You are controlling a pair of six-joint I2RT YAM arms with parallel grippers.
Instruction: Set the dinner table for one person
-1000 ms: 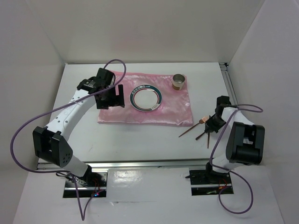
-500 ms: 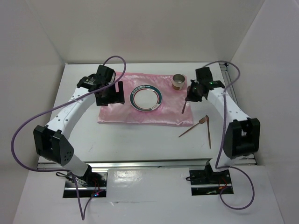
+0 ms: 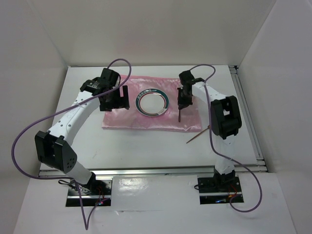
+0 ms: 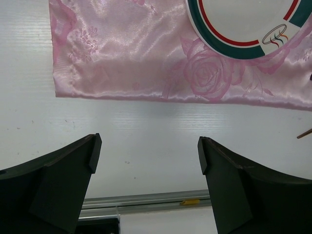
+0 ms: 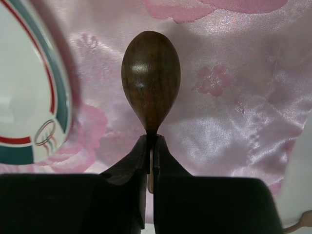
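Note:
The white dinner table (image 3: 146,146) carries a shiny pink cloth (image 3: 146,119) with a white plate (image 3: 152,102) rimmed in green and red at its middle. My right gripper (image 3: 182,103) hangs over the cloth just right of the plate, shut on the neck of a dark wooden spoon (image 5: 151,78); the spoon's handle (image 3: 180,115) points toward the near edge. In the right wrist view, the right gripper (image 5: 151,142) pinches the spoon above the cloth (image 5: 234,112), beside the plate (image 5: 24,92). My left gripper (image 3: 115,100) stands open and empty at the cloth's left edge, its fingers (image 4: 68,180) wide apart above bare table (image 4: 146,136).
One thin wooden utensil (image 3: 197,135) lies on the table off the cloth's near right corner; its tip (image 4: 304,133) shows in the left wrist view. The right arm (image 3: 224,117) covers the cloth's right side. Metal rails (image 3: 248,117) run along the right and near edges.
My right arm has swung from the table's right side to over the cloth beside the plate, carrying the spoon. The left arm has barely moved.

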